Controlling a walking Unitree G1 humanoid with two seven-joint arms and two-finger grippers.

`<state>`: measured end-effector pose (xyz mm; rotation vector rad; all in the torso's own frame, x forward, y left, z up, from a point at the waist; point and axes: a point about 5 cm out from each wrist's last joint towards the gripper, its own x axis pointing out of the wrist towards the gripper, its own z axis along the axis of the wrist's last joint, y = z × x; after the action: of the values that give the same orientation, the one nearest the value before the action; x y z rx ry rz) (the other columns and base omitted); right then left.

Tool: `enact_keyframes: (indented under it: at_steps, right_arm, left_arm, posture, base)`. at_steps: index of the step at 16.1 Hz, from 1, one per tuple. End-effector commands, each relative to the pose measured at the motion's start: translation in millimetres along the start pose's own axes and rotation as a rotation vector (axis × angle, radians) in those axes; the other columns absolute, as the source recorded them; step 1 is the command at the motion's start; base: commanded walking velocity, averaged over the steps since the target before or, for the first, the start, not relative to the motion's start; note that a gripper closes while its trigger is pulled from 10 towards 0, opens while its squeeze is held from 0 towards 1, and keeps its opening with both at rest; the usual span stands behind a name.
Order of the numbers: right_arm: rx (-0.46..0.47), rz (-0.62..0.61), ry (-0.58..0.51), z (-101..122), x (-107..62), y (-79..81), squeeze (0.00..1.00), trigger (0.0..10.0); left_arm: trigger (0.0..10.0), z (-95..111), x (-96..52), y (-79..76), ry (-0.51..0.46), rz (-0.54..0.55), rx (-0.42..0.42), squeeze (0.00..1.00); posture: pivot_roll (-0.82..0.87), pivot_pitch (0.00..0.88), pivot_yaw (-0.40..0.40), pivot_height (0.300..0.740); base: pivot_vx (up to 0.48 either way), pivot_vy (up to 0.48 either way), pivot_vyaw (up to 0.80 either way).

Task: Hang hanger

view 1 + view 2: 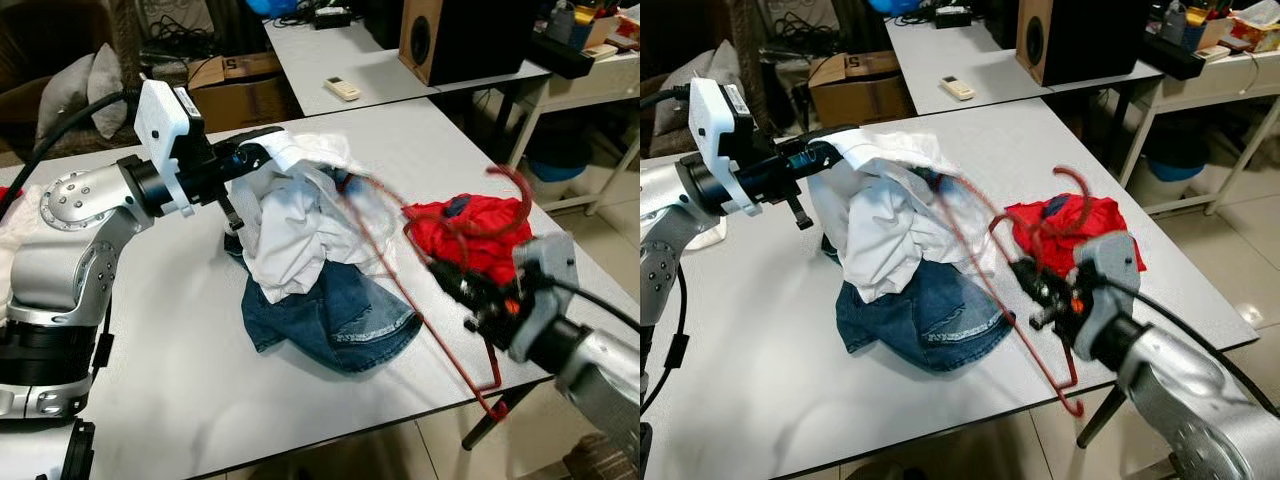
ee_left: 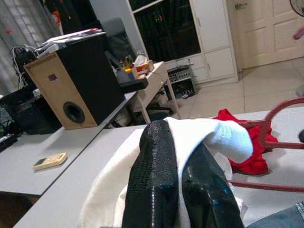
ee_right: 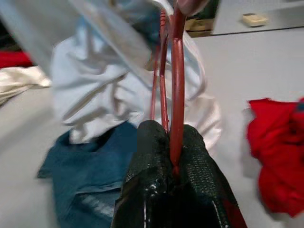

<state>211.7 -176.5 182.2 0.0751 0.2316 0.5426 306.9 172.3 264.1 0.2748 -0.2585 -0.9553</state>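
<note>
Bright even indoor light, motion-blurred hanger (image 1: 440, 225)

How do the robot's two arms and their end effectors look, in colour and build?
Both arms are silver metal with rounded joint housings. The left arm has a white box-shaped wrist module and a black cable. Each end effector, left end effector and right end effector, has two long black textured fingers.
</note>
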Motion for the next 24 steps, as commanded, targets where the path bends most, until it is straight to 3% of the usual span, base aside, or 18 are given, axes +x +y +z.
enact_keyframes:
  at_steps: [1, 2, 3, 4, 5, 6, 7, 8, 9, 12, 15, 20, 24]
  right_arm:
    - [-0.005, -0.097, -0.007, 3.5, 10.8, -11.9, 0.00, 10.0]
    - [0.023, -0.201, -0.041, 12.7, 24.5, -27.0, 0.00, 10.0]
    - [0.029, -0.224, -0.059, 17.0, 29.4, -31.3, 0.00, 10.0]
    - [0.006, -0.281, -0.177, 42.3, 45.7, -42.2, 0.00, 10.0]
    - [0.001, -0.308, -0.364, 79.2, 51.9, -46.3, 0.00, 10.0]
    - [0.043, -0.291, -0.455, 96.6, 51.9, -46.3, 0.00, 10.0]
    - [0.071, -0.246, -0.554, 117.7, 49.3, -44.3, 0.00, 10.0]
    - [0.081, -0.213, -0.563, 121.5, 50.3, -42.1, 0.00, 10.0]
    - [0.081, -0.205, -0.542, 116.4, 51.0, -41.1, 0.00, 10.0]
    - [0.139, -0.216, -0.340, 57.7, 54.8, -30.6, 0.00, 10.0]
    - [0.188, -0.188, -0.271, 36.4, 45.3, -19.7, 0.00, 10.0]
    - [0.262, -0.005, -0.131, 14.1, 29.9, -4.6, 0.00, 10.0]
    - [0.164, 0.107, -0.045, 7.8, 10.4, 0.9, 0.00, 10.0]
  left_arm:
    - [0.0, -4.3, -4.0, 4.0, 0.029, 0.041, 0.003, 0.00]
    - [0.0, -11.4, -5.5, 13.2, 0.070, 0.120, 0.020, 0.00]
    - [0.0, -14.0, -5.6, 16.7, 0.089, 0.148, 0.034, 0.00]
    - [0.0, -14.9, -3.8, 32.3, 0.114, 0.271, 0.107, 0.00]
    - [0.0, 4.6, -0.9, 50.8, 0.016, 0.403, 0.153, 0.00]
    - [0.0, 20.9, -0.3, 59.3, -0.075, 0.458, 0.154, 0.00]
    - [0.0, 47.7, -1.0, 66.5, -0.246, 0.492, 0.127, 0.00]
    - [0.0, 55.5, -1.3, 65.7, -0.302, 0.471, 0.108, 0.00]
    - [0.0, 53.8, -0.3, 60.7, -0.281, 0.427, 0.119, 0.00]
    - [0.0, 16.3, 7.7, 16.2, -0.162, 0.239, 0.101, 0.00]
    - [0.0, 4.2, 10.8, -1.9, -0.101, 0.175, 0.078, 0.00]
    - [0.0, 9.7, 17.3, -8.4, -0.093, 0.097, 0.109, 0.00]
    - [0.0, 10.2, 15.5, -10.7, -0.037, 0.019, 0.145, 0.00]
  posture:
    - [0.02, 0.000, 0.101, 0.740]
    - [0.02, 0.000, 0.101, 0.740]
    - [0.02, 0.000, 0.099, 0.740]
    - [0.03, 0.000, 0.092, 0.740]
    - [0.04, 0.000, 0.074, 0.740]
    - [0.04, 0.000, 0.069, 0.740]
    - [0.04, 0.000, 0.064, 0.740]
    - [0.04, 0.000, 0.059, 0.740]
    - [0.04, 0.000, 0.054, 0.740]
    - [0.04, 0.000, 0.060, 0.740]
    - [0.03, 0.004, 0.072, 0.740]
    - [0.03, 0.015, 0.077, 0.740]
    - [0.04, 0.017, 0.076, 0.740]
  base:
    - [0.000, 0.000, 0.00]
    - [0.000, 0.000, 0.00]
    - [0.000, 0.000, 0.00]
    - [0.000, 0.000, 0.00]
    - [0.000, 0.000, 0.00]
    - [0.000, 0.000, 0.00]
    - [0.000, 0.000, 0.00]
    - [0.000, 0.000, 0.00]
    - [0.000, 0.000, 0.00]
    - [0.000, 0.000, 0.00]
    - [0.000, 0.000, 0.00]
    - [0.000, 0.000, 0.00]
    - [0.000, 0.000, 0.00]
